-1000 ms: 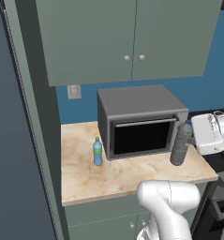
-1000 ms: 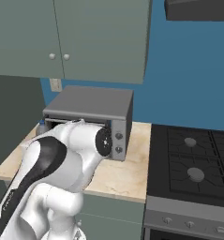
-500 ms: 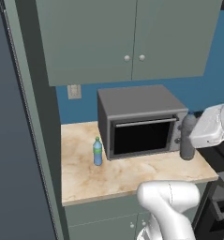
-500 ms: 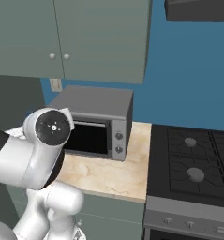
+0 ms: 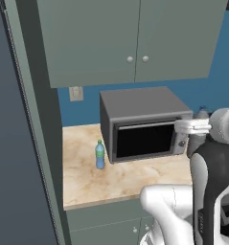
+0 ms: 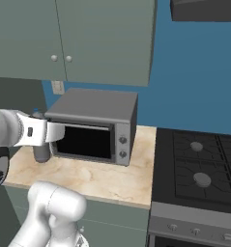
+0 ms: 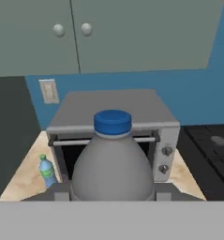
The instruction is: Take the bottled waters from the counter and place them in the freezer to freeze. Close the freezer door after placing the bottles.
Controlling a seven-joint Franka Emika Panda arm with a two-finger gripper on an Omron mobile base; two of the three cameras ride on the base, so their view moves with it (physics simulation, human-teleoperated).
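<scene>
The smoky grey bottle (image 7: 112, 168) with a dark blue cap sits upright in my gripper (image 7: 112, 194), which is shut on its body. From the left base, that grey bottle (image 5: 198, 142) hangs at the microwave's right front corner, behind my gripper (image 5: 194, 127). From the right base, the grey bottle (image 6: 40, 150) is at the microwave's left front corner, held by my gripper (image 6: 39, 133). The light blue bottle (image 5: 100, 154) with green label stands upright on the beige counter (image 5: 87, 184), left of the microwave; it is also low left as the light blue bottle (image 7: 47, 170). A tall dark grey freezer slab (image 5: 15, 153) fills the far left.
A grey microwave (image 5: 142, 123) stands at the counter's back with its door shut. Grey-green wall cabinets (image 5: 130, 38) hang above it. A black stove top (image 6: 199, 166) adjoins the counter on the right. My own arm (image 5: 209, 191) rises in front of the counter's right end.
The hand with the grey bottle has drifted a little to the right and slightly up. The upper arm has swung out of the right base view's middle. The light blue bottle has not moved.
</scene>
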